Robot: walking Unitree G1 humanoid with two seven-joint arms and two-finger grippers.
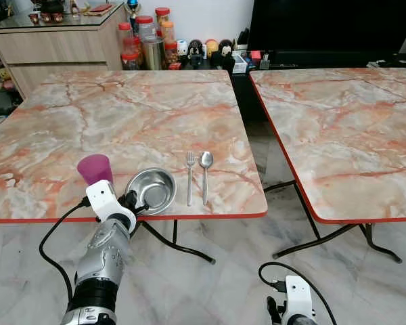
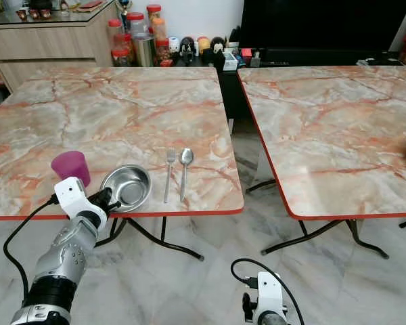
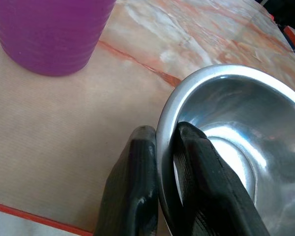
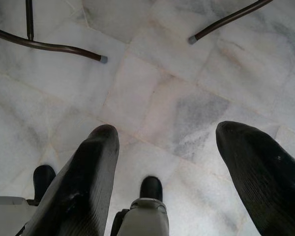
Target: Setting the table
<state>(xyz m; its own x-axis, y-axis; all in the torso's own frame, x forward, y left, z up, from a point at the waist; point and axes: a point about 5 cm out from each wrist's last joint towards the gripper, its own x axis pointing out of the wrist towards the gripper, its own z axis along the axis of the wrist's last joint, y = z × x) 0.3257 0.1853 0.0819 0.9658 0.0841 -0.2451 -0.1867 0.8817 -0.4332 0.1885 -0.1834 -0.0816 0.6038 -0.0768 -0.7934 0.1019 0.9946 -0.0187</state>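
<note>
The step in hand was judged to be the picking up of the bowl (image 1: pixel 151 190) at the near edge of the table (image 1: pixel 122 115): its rim was pinched between the two fingers of the left gripper (image 3: pixel 157 147), one finger outside the wall and one inside, as was seen plainly in the left wrist view. The bowl appeared to sit flat on the marbled top, though whether its base was fully down or a shade lifted could not be made out for certain. The next move was judged to call for the fingers to be kept closed on the rim and the bowl to be lifted clear of the table. One purple cup (image 1: pixel 95 168) was seen just beside the gripper, to its left and slightly farther onto the table, apart from the bowl. Beyond the bowl on the gripper's right, one fork (image 1: pixel 189 177) and one spoon (image 1: pixel 205 175) were laid side by side, parallel, near each other but not touching, handles pointed toward the table edge. So one bowl, one cup, one fork and one spoon were counted at this setting. The right gripper (image 4: pixel 162 162) was hung low over the tiled floor (image 4: pixel 187 98), well apart from the table, its fingers spread wide and nothing held between them. A second table (image 1: pixel 345 128) was stood off to the right.
</note>
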